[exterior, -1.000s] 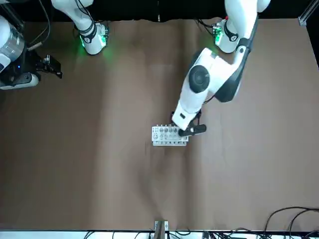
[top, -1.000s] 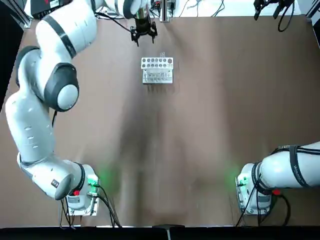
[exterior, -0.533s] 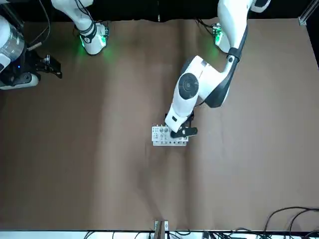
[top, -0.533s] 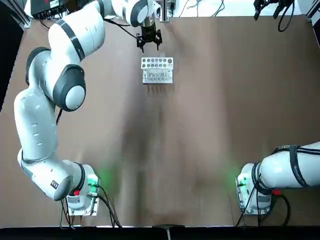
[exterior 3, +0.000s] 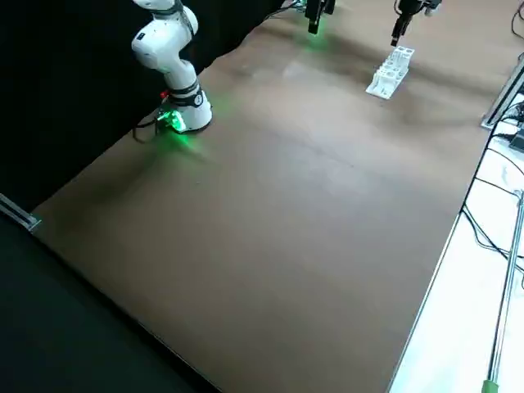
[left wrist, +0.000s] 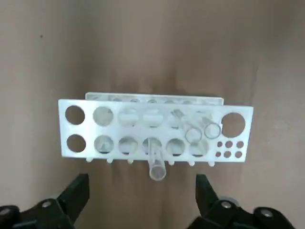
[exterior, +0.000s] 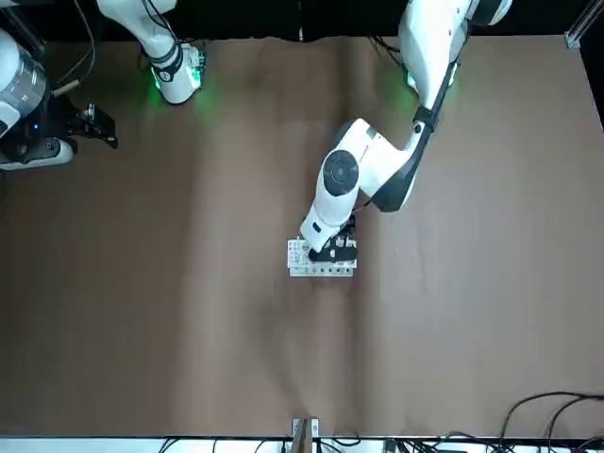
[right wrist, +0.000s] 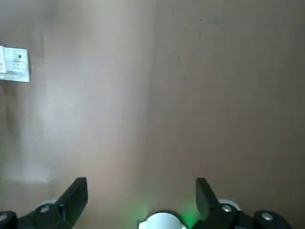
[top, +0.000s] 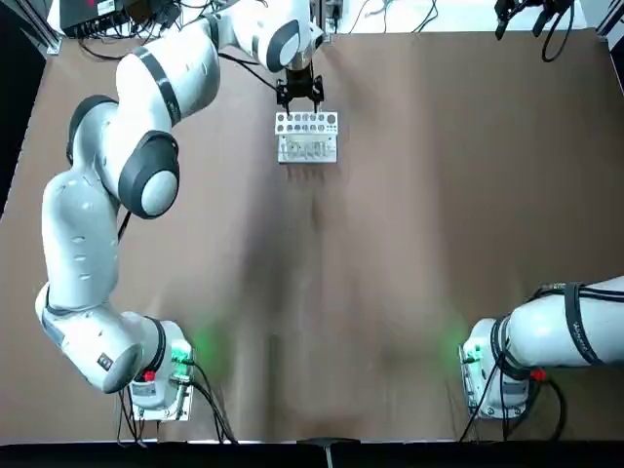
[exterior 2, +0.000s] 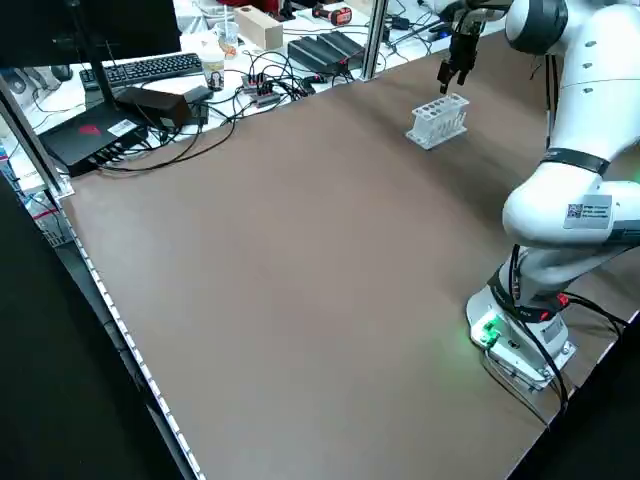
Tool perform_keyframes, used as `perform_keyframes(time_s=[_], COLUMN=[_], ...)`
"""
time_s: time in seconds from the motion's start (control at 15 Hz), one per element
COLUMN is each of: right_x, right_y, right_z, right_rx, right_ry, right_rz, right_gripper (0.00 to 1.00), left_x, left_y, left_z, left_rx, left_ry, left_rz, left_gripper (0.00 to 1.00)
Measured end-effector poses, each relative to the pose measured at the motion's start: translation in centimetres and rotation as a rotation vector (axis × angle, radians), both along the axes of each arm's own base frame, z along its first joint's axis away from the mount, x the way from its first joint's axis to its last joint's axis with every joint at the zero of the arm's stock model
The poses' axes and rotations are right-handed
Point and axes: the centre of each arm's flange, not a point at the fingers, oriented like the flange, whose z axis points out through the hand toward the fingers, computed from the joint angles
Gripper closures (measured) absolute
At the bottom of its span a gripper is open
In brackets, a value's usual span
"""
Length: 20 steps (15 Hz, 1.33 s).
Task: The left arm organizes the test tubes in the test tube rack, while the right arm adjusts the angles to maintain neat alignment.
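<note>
- My left tool [top: 302, 105] is hovering just over the far side of the test tube rack [left wrist: 89, 129], its fingers spread apart and gripping nothing.
- The rack is standing upright on the tabletop [top: 390, 244], well out from my arms' bases and roughly midway between them.
- Three clear tubes are showing in it: a single tube [left wrist: 155, 160] is sitting in one row, while a neighbouring pair [left wrist: 212, 130] is sitting close together in the other. I cannot tell how far each is really leaning.
- My right tool [right wrist: 141, 180] is waiting well away from the rack, out at the right of the tabletop, also parted and holding nothing.
- As I'm judging it, the tubes are already standing in the rack, but the arranging is looking barely started: the single tube is sitting apart from the pair, and neither tool is holding one.
- Closing on a tube, moving it into line and straightening the angles are all seemingly remaining; the right tool's share is needing a long approach.
</note>
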Motion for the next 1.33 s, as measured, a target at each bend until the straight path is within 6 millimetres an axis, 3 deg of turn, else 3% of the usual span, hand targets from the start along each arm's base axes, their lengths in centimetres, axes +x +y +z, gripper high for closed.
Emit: perform_keyframes(time_s=[0.33,0.53,0.73,1.33], right_x=[0.0,0.0,0.0,0.0], right_y=[0.0,0.0,0.0,0.0], right_z=[0.0,0.0,0.0,0.0], right_rx=[0.0,0.0,0.0,0.0], right_ry=[0.0,0.0,0.0,0.0], right_rz=[0.0,0.0,0.0,0.0], right_gripper=[0.0,0.0,0.0,0.0], left_x=[0.3,0.0,-0.1,0.4], left_y=[-0.2,-0.7,-0.8,-0.5], left_z=[-1.0,-1.1,-1.7,-2.3], left_rx=[-0.009,-0.009,-0.005,-0.005], left_ry=[-0.01,-0.01,-0.005,-0.014], left_rz=[-0.005,-0.013,-0.015,-0.007], left_gripper=[0.12,0.39,0.47,0.59])
